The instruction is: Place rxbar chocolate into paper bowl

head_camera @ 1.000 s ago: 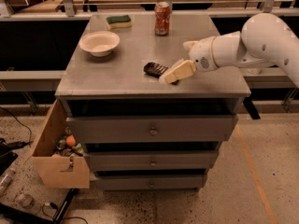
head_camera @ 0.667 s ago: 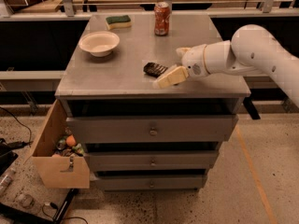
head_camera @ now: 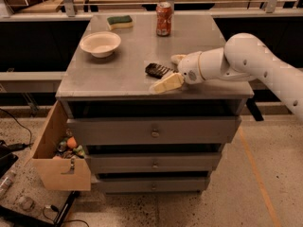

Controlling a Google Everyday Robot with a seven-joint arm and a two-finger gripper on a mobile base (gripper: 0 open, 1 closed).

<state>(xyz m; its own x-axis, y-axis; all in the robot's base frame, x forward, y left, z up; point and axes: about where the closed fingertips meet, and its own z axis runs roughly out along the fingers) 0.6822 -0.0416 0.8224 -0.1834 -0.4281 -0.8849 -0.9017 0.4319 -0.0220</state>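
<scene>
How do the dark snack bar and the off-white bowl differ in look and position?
The rxbar chocolate, a flat dark rectangular wrapper, lies near the front; the round off-white paper bowl sits back left. The bar lies between the open fingers of the white gripper at front right; the bowl stands untouched and empty. Both rest on the grey cabinet top.

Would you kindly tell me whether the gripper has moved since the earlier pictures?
Yes. The gripper has shifted left and toward the front edge of the table, judged against the rxbar chocolate, which lies where it did.
</scene>
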